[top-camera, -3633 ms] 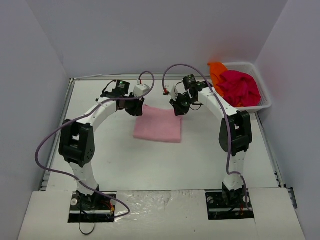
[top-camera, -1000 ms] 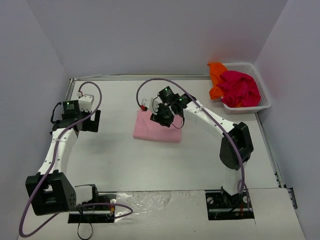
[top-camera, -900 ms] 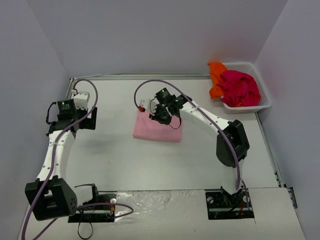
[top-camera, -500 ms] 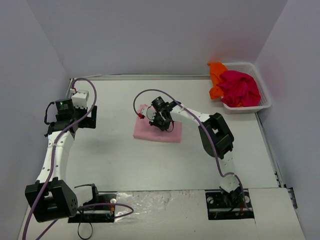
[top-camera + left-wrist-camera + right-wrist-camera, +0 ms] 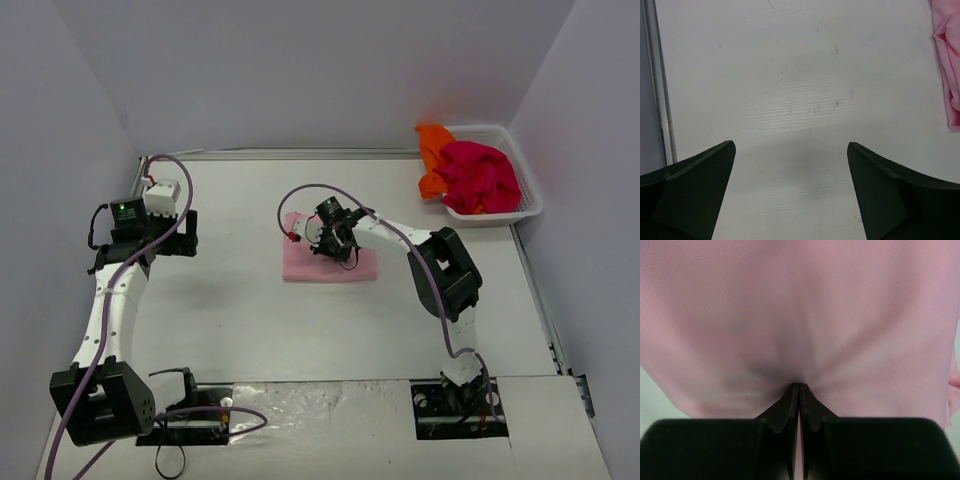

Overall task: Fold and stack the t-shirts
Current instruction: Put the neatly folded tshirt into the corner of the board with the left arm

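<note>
White counter (image 5: 300, 330), plain grey walls all round, that's the whole setup. The pink t-shirt (image 5: 340, 268) lies flat around the middle of it, folded into a tidy rectangle.

The right hand (image 5: 331, 241) is right down on the far half of that pink t-shirt. Its jaws are squeezed fully together, and on the right wrist cam you can see the cloth puckering in toward the tips, so it's got a little pinch of the fabric. From that cam, pink fills pretty much the whole view.

The left hand (image 5: 186, 233) is well off to the left of the pink t-shirt, close to the counter's left edge. Its jaws are spread wide with nothing between them, just bare counter below. On the left wrist cam only a sliver of the shirt's edge peeks in at the right side.

Way over to the far right of the pink t-shirt, in the corner, sits a white mesh basket (image 5: 528, 211). The magenta-red t-shirt (image 5: 482, 176) is heaped up in it, and the orange t-shirt (image 5: 433, 142) is bunched at its left end, spilling over the rim.
</note>
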You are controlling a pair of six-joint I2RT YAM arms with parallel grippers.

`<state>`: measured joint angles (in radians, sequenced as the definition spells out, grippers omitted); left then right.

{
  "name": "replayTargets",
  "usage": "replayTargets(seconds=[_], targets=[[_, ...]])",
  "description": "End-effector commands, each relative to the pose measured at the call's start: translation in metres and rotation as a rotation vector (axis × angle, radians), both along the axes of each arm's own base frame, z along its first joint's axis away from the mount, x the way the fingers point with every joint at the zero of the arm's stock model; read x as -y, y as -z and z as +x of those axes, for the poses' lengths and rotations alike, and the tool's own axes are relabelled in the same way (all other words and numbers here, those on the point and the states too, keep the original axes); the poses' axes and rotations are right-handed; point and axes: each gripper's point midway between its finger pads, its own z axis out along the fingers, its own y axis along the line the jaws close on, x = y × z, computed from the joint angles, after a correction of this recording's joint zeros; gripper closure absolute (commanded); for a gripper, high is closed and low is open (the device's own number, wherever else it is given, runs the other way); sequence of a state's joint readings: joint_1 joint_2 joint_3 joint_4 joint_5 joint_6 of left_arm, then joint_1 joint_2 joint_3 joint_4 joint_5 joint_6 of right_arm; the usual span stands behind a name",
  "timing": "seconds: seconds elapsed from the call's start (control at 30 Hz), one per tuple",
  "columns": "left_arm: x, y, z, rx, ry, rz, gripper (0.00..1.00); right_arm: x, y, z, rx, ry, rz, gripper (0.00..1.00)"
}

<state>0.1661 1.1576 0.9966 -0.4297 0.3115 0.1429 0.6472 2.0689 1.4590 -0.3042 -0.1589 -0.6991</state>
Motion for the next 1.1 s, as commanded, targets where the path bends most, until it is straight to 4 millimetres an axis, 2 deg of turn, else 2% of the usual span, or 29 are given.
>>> replayTargets(seconds=[0.0, 0.1, 0.17, 0.23, 0.33, 0.37, 0.4, 0.47, 0.5, 0.57, 0.6, 0.63, 0.77, 0.87, 0.9, 1.0, 1.03, 1.07], targets=[[0.006, -0.018, 0.001, 0.045, 0.016, -0.042, 0.06, 0.078, 0.027, -0.013, -0.073, 0.039, -0.234, 1.0], [0.008, -0.018, 0.0, 0.048, 0.021, -0.047, 0.06, 0.099, 0.025, -0.001, -0.071, 0.079, -0.234, 1.0], [0.01, -0.019, 0.0, 0.05, 0.028, -0.056, 0.06, 0.104, 0.022, 0.006, -0.065, 0.085, -0.224, 1.0], [0.011, -0.02, 0.0, 0.051, 0.033, -0.058, 0.06, 0.108, 0.019, 0.012, -0.064, 0.103, -0.204, 1.0], [0.011, -0.021, 0.0, 0.054, 0.034, -0.056, 0.06, 0.1, 0.008, 0.011, -0.061, 0.087, -0.151, 1.0], [0.011, -0.021, 0.0, 0.056, 0.035, -0.056, 0.06, 0.096, -0.006, 0.012, -0.041, 0.08, -0.121, 0.99], [0.011, -0.021, 0.0, 0.058, 0.037, -0.055, 0.06, 0.093, -0.014, 0.01, -0.039, 0.074, -0.101, 0.9], [0.012, -0.02, 0.0, 0.059, 0.039, -0.057, 0.06, 0.08, -0.044, 0.01, 0.006, 0.048, -0.054, 0.85], [0.012, -0.021, 0.0, 0.067, 0.04, -0.054, 0.06, 0.077, -0.053, 0.009, 0.016, 0.047, -0.042, 0.81], [0.012, -0.022, 0.0, 0.071, 0.045, -0.055, 0.06, 0.067, -0.085, 0.011, 0.076, 0.042, 0.005, 0.73], [0.012, -0.022, 0.0, 0.071, 0.043, -0.056, 0.06, 0.064, -0.095, 0.01, 0.09, 0.041, 0.018, 0.66], [0.012, -0.022, 0.0, 0.071, 0.044, -0.059, 0.06, 0.061, -0.109, 0.01, 0.113, 0.045, 0.04, 0.64], [0.016, -0.02, -0.001, 0.073, 0.057, -0.076, 0.06, 0.047, -0.132, -0.004, 0.161, 0.014, 0.058, 0.54], [0.023, -0.017, -0.001, 0.07, 0.068, -0.125, 0.06, 0.046, -0.126, -0.019, 0.167, -0.018, 0.022, 0.52], [0.028, -0.016, 0.001, 0.067, 0.074, -0.17, 0.06, 0.043, -0.118, -0.027, 0.157, -0.032, 0.005, 0.52], [0.03, -0.012, 0.007, 0.062, 0.048, -0.274, 0.06, 0.035, -0.112, -0.032, 0.187, -0.036, 0.001, 0.52], [0.034, -0.012, 0.008, 0.059, 0.061, -0.311, 0.06, 0.04, -0.102, -0.034, 0.193, -0.027, -0.035, 0.52], [0.034, -0.011, 0.011, 0.064, 0.056, -0.329, 0.06, 0.036, -0.1, -0.031, 0.221, -0.019, -0.03, 0.52]])
